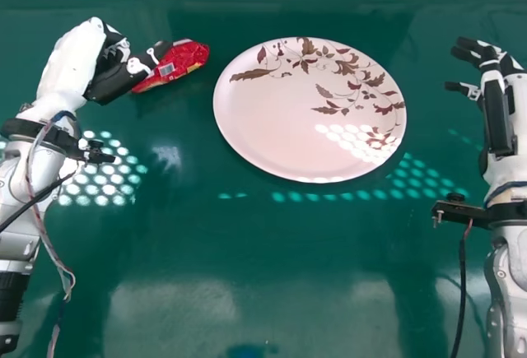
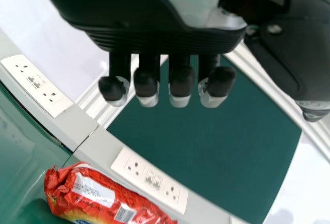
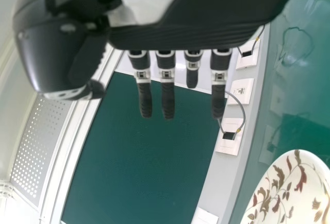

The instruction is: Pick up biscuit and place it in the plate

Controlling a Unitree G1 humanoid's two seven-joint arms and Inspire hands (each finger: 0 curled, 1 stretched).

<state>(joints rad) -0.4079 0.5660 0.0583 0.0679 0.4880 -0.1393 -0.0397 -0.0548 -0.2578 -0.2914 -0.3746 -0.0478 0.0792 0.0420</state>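
The red biscuit packet (image 1: 183, 60) lies on the green table (image 1: 288, 251), to the left of the plate and apart from it. Its wrapper is crumpled at one end, with a white label and a barcode on its side and some yellow along its lower edge. In the head view the robot's left hand (image 1: 119, 82) is right at the packet's near left end, its thumb overlapping the wrapper there — whether they actually touch, I cannot tell. The left wrist view shows that hand's fingers bent inward with nothing in their grasp, the thumb held well out to the side. The round plate (image 1: 272, 115) sits flat on the table between the two hands, pale pink with brown leaves and stems across its upper and right parts; dots of light fall on its lower right. More light spots (image 1: 103, 179) show on the table by the left forearm. Beyond the plate's right side, the right hand (image 1: 496, 86) is well apart from it, empty, its fingers extended — thumb spread from them. Socket panels (image 2: 149, 180) line the grey strip behind the table.
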